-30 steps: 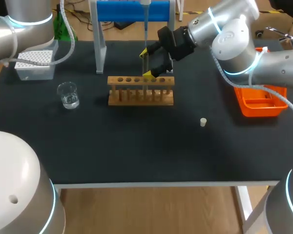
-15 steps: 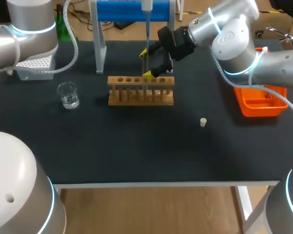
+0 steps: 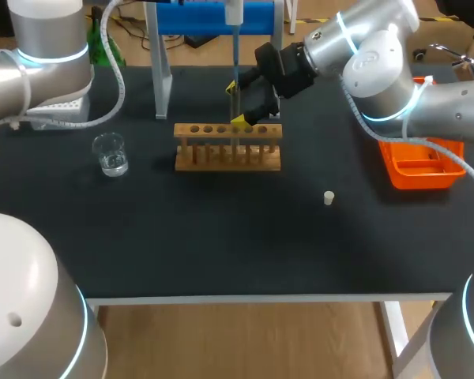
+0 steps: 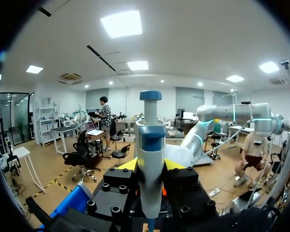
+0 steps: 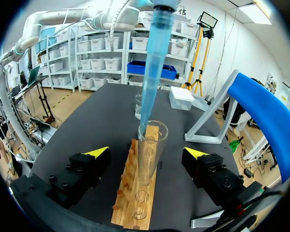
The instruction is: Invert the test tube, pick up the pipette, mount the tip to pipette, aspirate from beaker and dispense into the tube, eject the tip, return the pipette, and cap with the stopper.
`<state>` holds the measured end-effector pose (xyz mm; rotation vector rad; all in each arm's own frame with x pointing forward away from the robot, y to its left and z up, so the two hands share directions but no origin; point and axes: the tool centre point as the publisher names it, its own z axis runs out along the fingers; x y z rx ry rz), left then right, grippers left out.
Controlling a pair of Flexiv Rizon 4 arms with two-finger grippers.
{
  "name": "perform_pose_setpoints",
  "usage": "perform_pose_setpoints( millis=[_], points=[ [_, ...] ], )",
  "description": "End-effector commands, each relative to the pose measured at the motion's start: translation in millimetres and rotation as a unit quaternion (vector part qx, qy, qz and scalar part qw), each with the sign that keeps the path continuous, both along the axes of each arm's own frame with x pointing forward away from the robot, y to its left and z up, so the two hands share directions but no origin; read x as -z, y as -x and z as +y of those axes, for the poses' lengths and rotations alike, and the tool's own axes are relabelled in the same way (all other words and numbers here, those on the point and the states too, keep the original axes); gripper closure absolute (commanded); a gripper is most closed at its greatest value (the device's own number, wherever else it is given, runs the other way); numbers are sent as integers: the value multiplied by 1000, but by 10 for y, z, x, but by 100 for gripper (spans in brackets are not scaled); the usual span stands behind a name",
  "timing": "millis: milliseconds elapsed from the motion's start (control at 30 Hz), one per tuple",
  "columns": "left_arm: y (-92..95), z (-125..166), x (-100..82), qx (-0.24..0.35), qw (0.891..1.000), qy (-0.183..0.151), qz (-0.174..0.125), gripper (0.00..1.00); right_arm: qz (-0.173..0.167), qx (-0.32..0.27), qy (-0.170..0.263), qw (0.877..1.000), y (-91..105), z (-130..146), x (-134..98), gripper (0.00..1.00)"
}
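Toward the desk's far edge, over the wooden rack (image 3: 227, 148), my left jaws clench the blue-and-white pipette (image 4: 150, 159), its translucent blue tip (image 5: 152, 72) inside the clear glass test tube (image 5: 150, 154) between my released right jaws; likely dispensing, next a straight lift out.

Blue tip (image 5: 152, 67) dips, seemingly, into the test tube (image 5: 149, 159) (upright in rack (image 5: 133, 209)).

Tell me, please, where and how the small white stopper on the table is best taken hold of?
Probably by its side walls, straight down from above. The stopper stands alone on the bare table, apart from the rack and the orange tray, so it can be pinched from opposite sides unhindered. The left claw is shut on the pipette; the open right claw seems the one to use.
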<state>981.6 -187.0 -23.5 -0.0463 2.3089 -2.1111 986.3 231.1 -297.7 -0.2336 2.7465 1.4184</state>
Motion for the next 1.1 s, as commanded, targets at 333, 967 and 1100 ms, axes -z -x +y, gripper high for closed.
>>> perform_pose_setpoints(
  millis=[333, 967, 1100],
  points=[
    [-7, 66, 20, -12, 1000, -14, -2, 100, 0, 0, 1, 1000, 3, -8, -11, 0],
    [-207, 0, -7, -3, 1000, -12, -15, 100, 0, 0, 1, 1000, 3, -8, -11, 0],
    [-206, -29, 3, 1, 1000, -10, -14, 100, 0, 0, 1, 1000, 3, -8, -11, 0]
  ],
)
